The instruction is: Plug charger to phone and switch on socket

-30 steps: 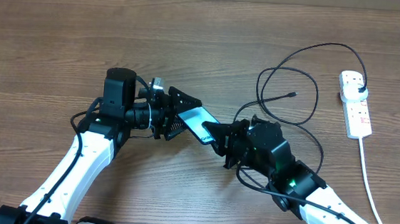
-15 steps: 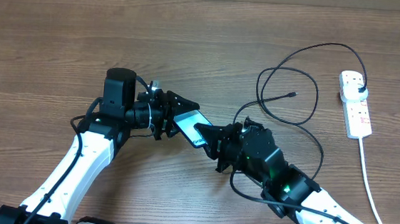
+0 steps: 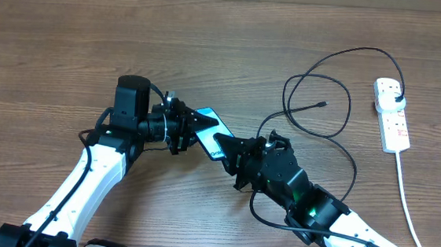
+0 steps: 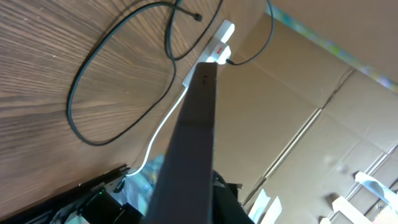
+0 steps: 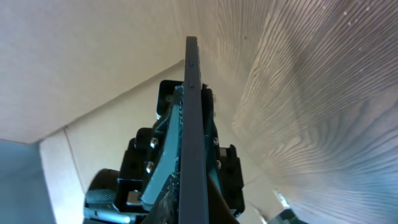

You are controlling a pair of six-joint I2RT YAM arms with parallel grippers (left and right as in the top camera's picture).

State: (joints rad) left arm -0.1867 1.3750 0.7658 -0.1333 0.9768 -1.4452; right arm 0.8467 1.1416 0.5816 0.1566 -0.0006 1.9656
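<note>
Both left hand (image 3: 190, 126) and right hand (image 3: 226, 148) clamp opposite sides of the phone (image 3: 209, 132).

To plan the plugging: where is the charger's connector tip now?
Overhead view: the connector tip lies right of centre, within the cable loop, between the phone and the socket.

phone (image 3: 209, 130) | gripped by left claw (image 3: 192, 125) and right claw (image 3: 227, 148)

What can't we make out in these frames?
1. Port of the phone: the phone is edge-on in both wrist views, and overhead the port is too small to make out.
2. Switch state of the socket: too small overhead, blurred in the left wrist view.
</note>
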